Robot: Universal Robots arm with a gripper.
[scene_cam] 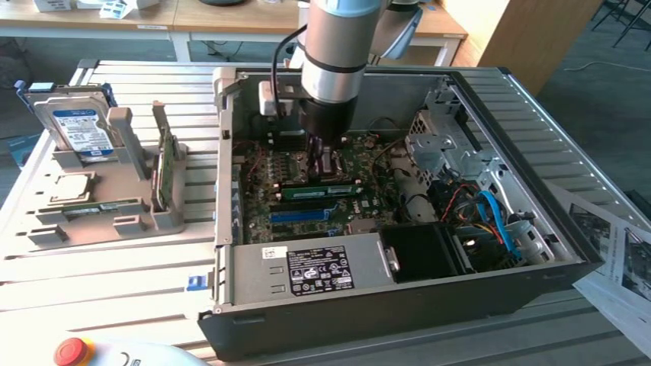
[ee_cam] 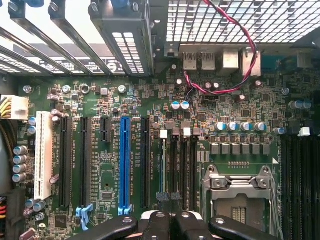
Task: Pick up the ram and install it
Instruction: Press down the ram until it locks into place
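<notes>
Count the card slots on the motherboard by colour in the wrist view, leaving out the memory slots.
White slot: 1
Blue slot: 1
Black slots: 4, one of them short
Total: 6

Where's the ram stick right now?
In the exterior view, the ram lies seated across the motherboard inside the open computer case, just below the gripper and above the long blue slot.
</notes>
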